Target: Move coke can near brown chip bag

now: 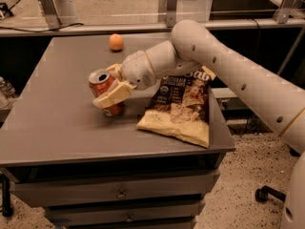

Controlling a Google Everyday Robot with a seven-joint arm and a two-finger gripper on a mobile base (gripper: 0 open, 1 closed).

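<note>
Item: my claw (108, 86), pinching the coke can (99, 77), tilted, low over the table (57, 128); brown chip bag (178, 109) just beside it; grip serves, I judge, to set the can down close.

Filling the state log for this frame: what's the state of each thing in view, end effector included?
end effector: shut on the coke can, over the table, left of the brown chip bag.
coke can: gripped, tilted, apart from the bag.
brown chip bag: lying flat by the table's right edge, not gripped.
orange: resting at the table's back, free.
drawers: closed.
</note>
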